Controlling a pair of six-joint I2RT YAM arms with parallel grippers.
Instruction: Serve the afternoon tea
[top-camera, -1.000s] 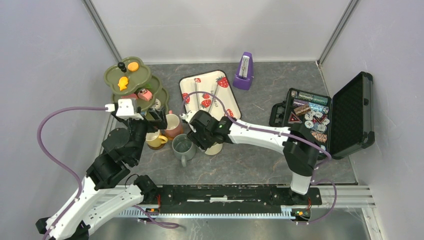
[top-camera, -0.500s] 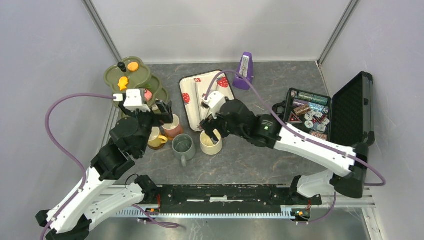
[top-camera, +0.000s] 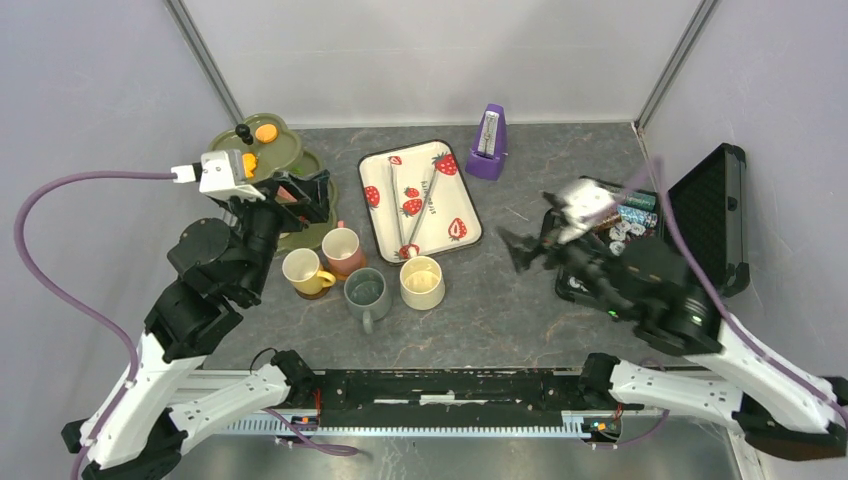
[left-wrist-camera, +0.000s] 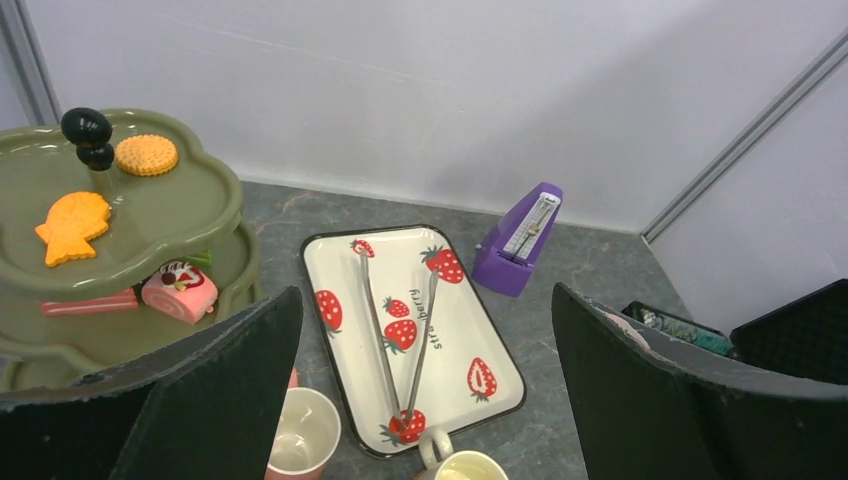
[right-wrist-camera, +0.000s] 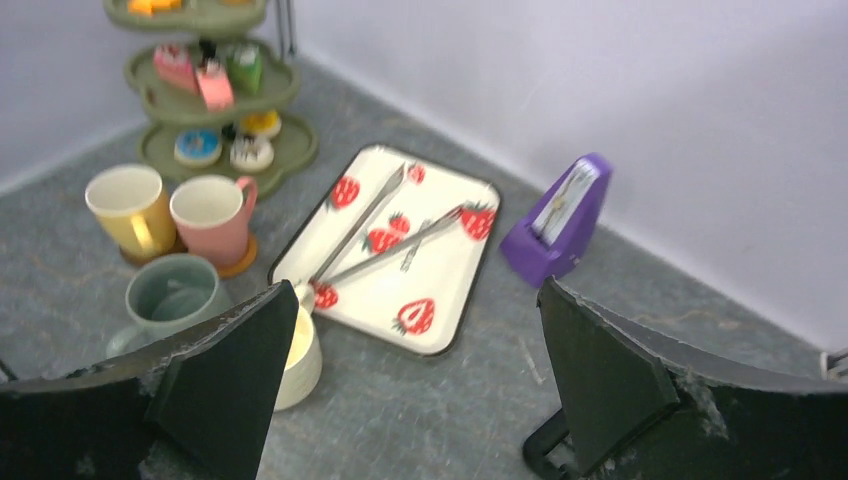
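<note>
Top view: the right claw (top-camera: 522, 250) has let go of the cream mug (top-camera: 421, 283) and swung back towards the black case (top-camera: 700, 215). The left claw (top-camera: 308, 195) has risen beside the tiered stand (top-camera: 262, 150).

Left wrist: its jaws are wide, holding nothing.

Right wrist: its jaws are wide and empty. The mug stands on the worktop (top-camera: 520, 310) beside the tray (top-camera: 450, 195). It looks stiff, glazed and breakable, so pinching the rim wall seems best.
</note>
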